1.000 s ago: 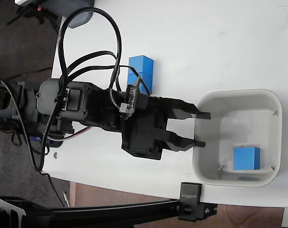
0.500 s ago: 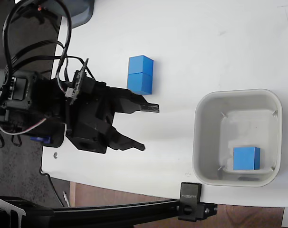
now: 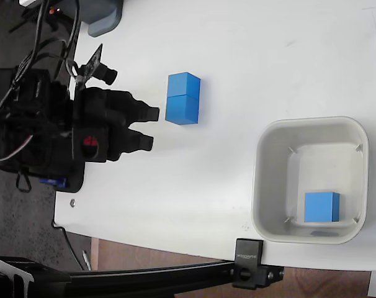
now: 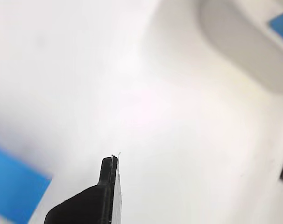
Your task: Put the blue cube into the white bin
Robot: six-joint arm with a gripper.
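Note:
One blue cube [image 3: 321, 207] lies inside the white bin [image 3: 257, 186] at the lower right of the fixed view, near the bin's lower wall. Two more blue cubes [image 3: 182, 99] sit pressed together on the white table at centre left. My gripper [image 3: 148, 128] is at the table's left side, just left of that pair and a little below it, open with nothing between its fingers. The wrist view shows one black finger [image 4: 107, 186], a blurred blue cube [image 4: 15, 191] at lower left and the bin [image 4: 244, 51] at upper right.
A grey object [image 3: 102, 18] sits at the table's top left corner. A black clamp [image 3: 250, 264] on a dark bar grips the table's bottom edge below the bin. The table's left edge runs under my arm.
My gripper has pulled back leftwards from the bin's rim to the table's left side, and its fingers stand closer together. The cube in the bin has stayed put.

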